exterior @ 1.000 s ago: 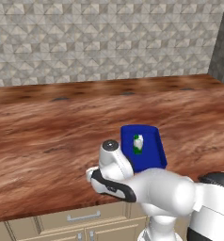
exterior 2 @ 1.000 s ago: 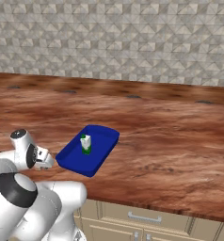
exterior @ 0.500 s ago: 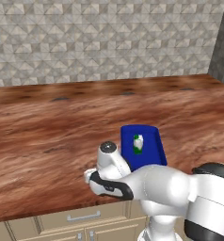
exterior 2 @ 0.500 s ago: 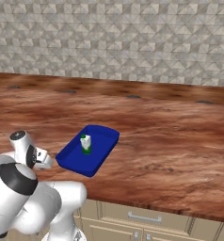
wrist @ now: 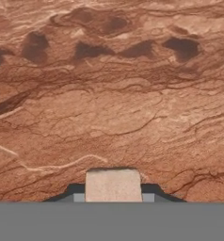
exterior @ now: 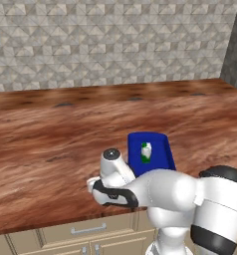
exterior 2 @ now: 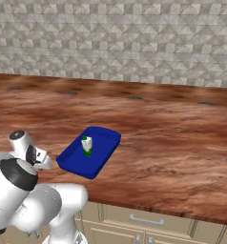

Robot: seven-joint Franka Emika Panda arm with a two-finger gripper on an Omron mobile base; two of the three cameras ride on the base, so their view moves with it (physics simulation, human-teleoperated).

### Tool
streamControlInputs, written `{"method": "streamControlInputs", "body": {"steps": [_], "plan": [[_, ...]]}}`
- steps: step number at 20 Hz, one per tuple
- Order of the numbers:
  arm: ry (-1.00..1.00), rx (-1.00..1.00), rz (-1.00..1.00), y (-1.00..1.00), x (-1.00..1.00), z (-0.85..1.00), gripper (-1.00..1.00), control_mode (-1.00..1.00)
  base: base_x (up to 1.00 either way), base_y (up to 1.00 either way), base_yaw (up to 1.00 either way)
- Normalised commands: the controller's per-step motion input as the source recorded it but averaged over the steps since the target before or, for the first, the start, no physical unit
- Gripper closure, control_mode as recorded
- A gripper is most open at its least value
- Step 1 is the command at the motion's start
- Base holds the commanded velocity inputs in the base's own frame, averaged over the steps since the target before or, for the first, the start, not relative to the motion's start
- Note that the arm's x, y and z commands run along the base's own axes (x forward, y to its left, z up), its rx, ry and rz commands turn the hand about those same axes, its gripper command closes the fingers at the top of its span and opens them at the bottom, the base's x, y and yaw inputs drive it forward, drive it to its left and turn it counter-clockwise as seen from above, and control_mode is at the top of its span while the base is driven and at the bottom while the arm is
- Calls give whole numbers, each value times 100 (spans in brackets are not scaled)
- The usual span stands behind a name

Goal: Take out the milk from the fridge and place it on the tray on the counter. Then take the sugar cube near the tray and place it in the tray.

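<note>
The hand [wrist: 113,195] is clamped on the tiny pale beige sugar cube [wrist: 113,185], low over the reddish-brown wood-grain surface [exterior: 51,134]. In the right base view, the flat bright blue rectangular tray [exterior 2: 103,155] lies at 3 o'clock from the hand, with the small green-and-white milk container [exterior 2: 87,145] standing upright in it.
</note>
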Motion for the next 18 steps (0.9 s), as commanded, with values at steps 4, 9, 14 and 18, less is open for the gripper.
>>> {"method": "streamControlInputs", "body": {"steps": [4, 9, 14, 18], "plan": [[0, 0, -10, -2, -35, 62, 100, -100, 0, 0, 0], [0, 0, -6, -52, -13, 85, 100, -100, 0, 0, 0], [1, 0, -1, -88, 0, 37, 100, -100, 0, 0, 0], [0, 0, -4, -78, 1, 6, 100, -100, 0, 0, 0]]}}
